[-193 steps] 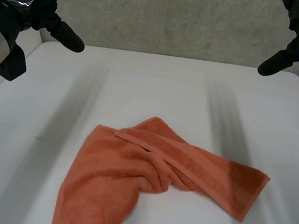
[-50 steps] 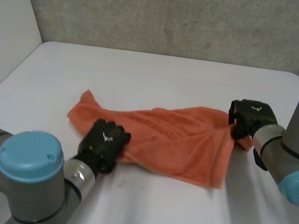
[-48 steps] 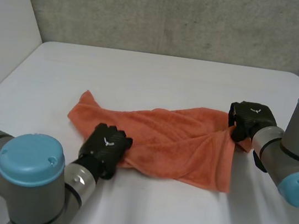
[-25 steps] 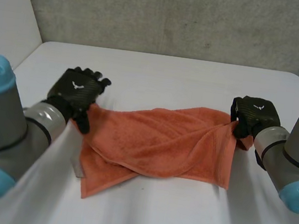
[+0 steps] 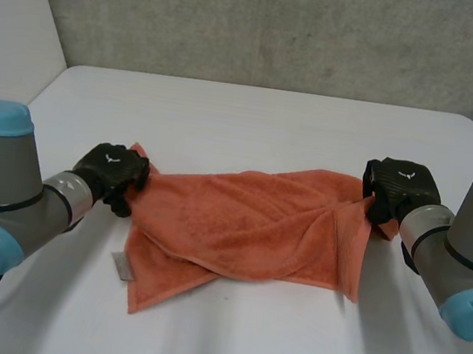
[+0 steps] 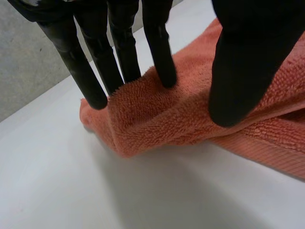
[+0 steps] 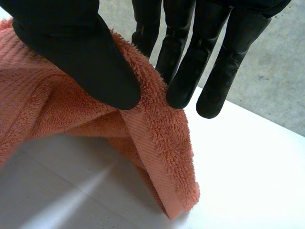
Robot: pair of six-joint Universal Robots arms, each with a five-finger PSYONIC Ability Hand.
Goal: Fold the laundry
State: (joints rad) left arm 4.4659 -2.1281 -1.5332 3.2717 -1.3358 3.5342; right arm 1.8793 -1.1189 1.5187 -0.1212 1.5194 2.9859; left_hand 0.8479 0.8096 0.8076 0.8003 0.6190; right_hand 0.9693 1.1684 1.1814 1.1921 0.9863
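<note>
White bench before a grey wall. An orange towel lies stretched across its middle, the left hand pinching its left end, the right hand pinching its right end.

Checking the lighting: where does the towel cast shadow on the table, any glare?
Left wrist view: shadow on the table below the towel the left hand pinches. Right wrist view: shadow under the corner the right hand pinches. Head view: no table glare.
</note>
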